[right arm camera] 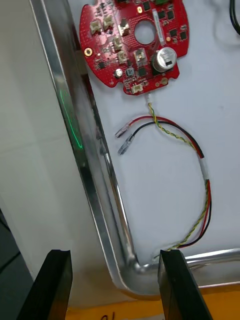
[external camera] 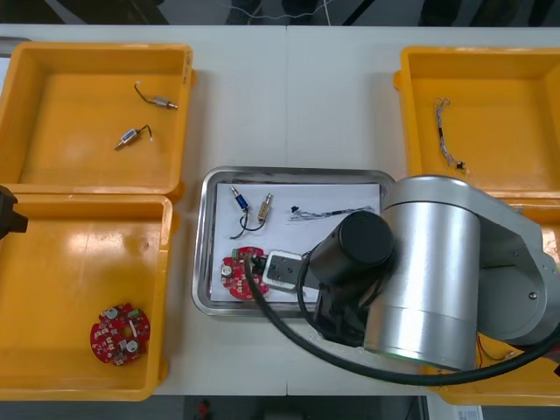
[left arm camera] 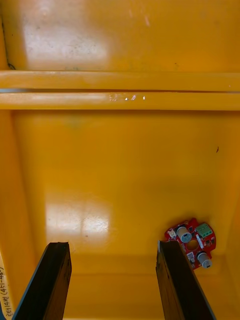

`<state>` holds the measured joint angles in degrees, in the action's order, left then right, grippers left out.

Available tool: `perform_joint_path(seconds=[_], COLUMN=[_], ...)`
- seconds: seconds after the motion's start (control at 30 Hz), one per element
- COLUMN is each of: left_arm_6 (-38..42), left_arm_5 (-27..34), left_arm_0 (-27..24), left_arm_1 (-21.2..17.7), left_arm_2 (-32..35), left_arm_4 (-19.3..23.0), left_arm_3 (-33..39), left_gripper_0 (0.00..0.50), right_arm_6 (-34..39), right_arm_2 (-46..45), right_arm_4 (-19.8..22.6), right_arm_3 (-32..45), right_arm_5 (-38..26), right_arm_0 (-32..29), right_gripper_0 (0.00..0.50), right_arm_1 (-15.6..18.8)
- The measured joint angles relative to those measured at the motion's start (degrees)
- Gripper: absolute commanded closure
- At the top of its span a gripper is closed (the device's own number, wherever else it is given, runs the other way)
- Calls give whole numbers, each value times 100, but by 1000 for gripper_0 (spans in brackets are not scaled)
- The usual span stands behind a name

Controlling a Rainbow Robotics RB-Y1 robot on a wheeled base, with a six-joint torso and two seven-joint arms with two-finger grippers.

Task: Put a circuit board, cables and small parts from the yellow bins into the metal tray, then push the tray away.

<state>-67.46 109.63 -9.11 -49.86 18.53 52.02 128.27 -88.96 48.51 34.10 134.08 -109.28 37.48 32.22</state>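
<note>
- Metal tray (external camera: 208, 262), white inside, is sitting on the light table (external camera: 297, 96) between the yellow bins (external camera: 407, 87).
- Red circuit board (right arm camera: 135, 42) is lying in the tray close against its rim, at the near-left corner in the front view.
- Red and yellow cable (right arm camera: 185, 145) is curling over the white floor just beside that board.
- Two small metal parts (external camera: 239, 199) are resting in the tray's far-left part, with a black cable (external camera: 249, 229) looping beside them.
- Right gripper (right arm camera: 115, 257) is hovering over a tray corner, fingers standing wide apart and gripping nothing.
- Left gripper (left arm camera: 112, 250) is hanging over the near-left bin (external camera: 166, 289), fingers spread wide and empty.
- Second board (left arm camera: 191, 242) is lying on that bin's floor near one finger.
</note>
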Motion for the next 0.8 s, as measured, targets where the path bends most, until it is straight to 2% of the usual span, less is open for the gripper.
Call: perform_joint_path(seconds=[0.13, 0.37, 0.67, 0.8], left_arm_6=[0, 0, 0, 0], left_arm_5=[0, 0, 0, 0], left_arm_0=[9, 9, 9, 9], left_arm_1=[0, 0, 0, 0], left_arm_2=[0, 0, 0, 0], left_arm_4=[0, 0, 0, 0], left_arm_3=[1, 4, 7, 8], left_gripper_0=[0, 0, 0, 0], right_arm_6=[-708, -767, -774, -774], right_arm_2=[232, 527, 852, 1035], right_arm_4=[-148, -251, -380, -613], right_arm_3=[-173, -651, -1158, -1275], right_arm_5=[217, 732, 908, 1052], right_arm_0=[37, 48, 54, 55], right_gripper_0=[0, 0, 0, 0], right_arm_1=[-7, -55, -329, -428])
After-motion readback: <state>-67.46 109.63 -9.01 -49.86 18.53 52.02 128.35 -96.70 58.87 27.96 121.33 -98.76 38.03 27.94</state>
